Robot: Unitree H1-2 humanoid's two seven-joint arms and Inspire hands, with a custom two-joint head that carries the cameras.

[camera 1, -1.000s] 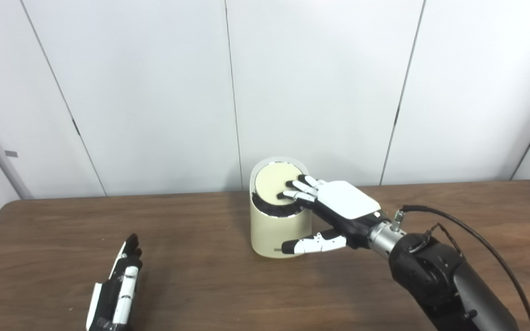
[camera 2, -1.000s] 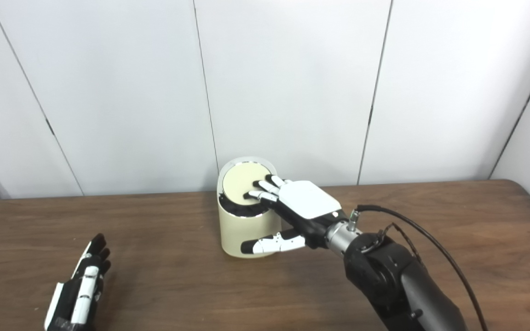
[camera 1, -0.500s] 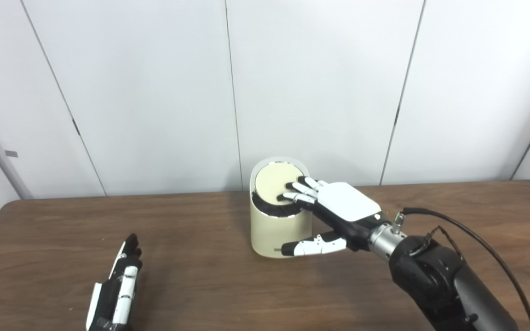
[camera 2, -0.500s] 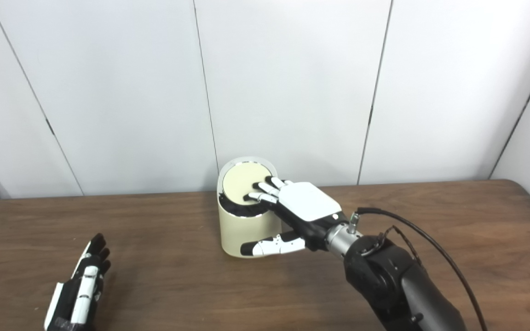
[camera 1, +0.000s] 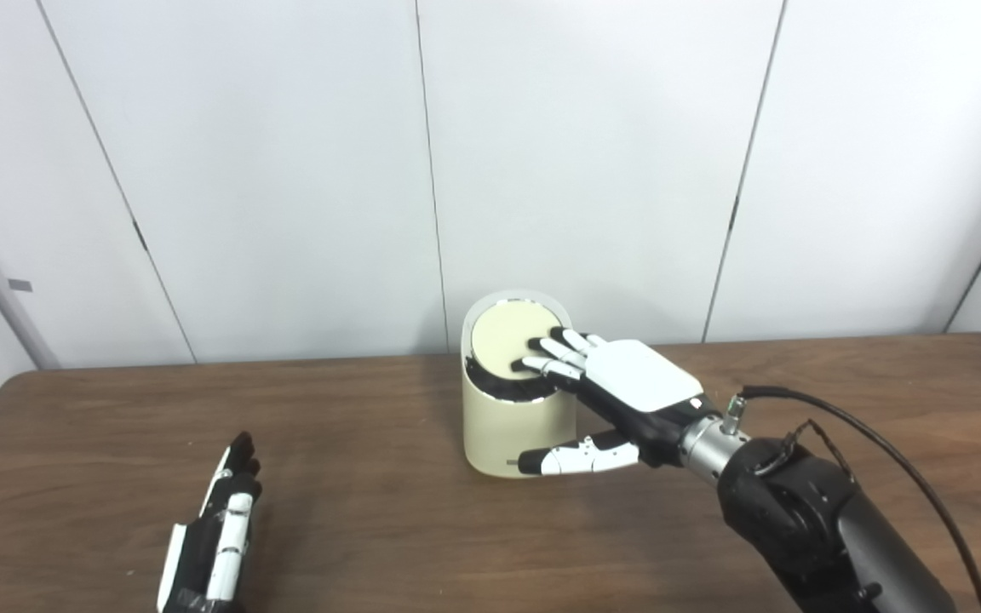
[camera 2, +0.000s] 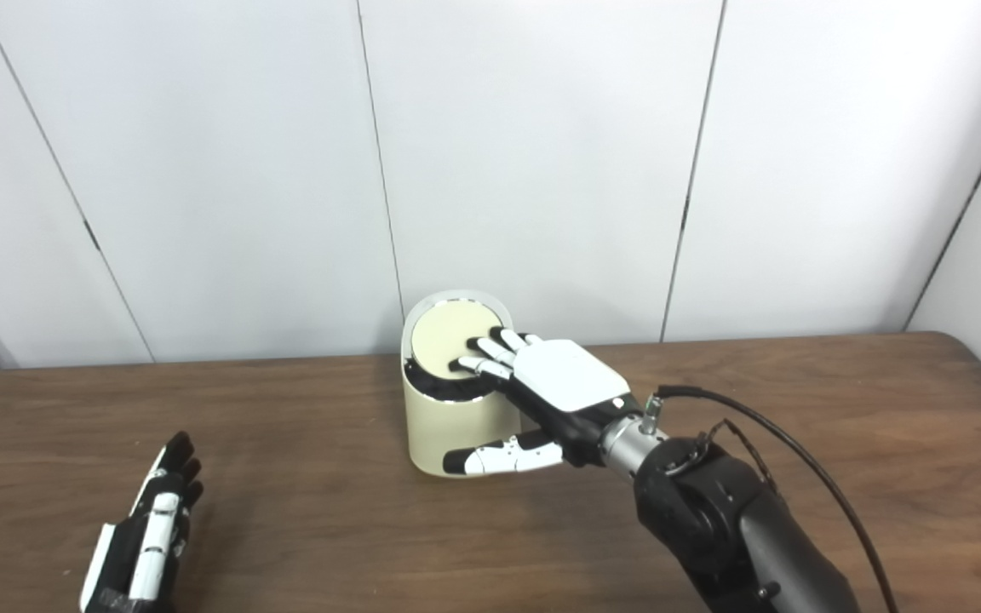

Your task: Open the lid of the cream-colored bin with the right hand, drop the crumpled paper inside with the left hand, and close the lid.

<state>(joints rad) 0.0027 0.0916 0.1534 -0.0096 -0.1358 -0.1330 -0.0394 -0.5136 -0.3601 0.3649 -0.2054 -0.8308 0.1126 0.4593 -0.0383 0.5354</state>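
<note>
Left eye view | right hand (camera 1: 627, 387) fingers spread on bin (camera 1: 516, 426) lid (camera 1: 512, 339) | left hand (camera 1: 214, 532) flat, empty

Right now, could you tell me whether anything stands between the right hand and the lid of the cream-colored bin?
Nothing visible does. The right hand already has its fingers laid on the lid, with its thumb in front of the bin. The left hand is held open above the table, well aside. No crumpled paper is visible.

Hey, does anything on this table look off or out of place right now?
One thing: no crumpled paper is in view. The left hand is held open above the table, holding nothing. The right hand has fingertips on the bin lid, which sits tilted over a dark gap.
</note>
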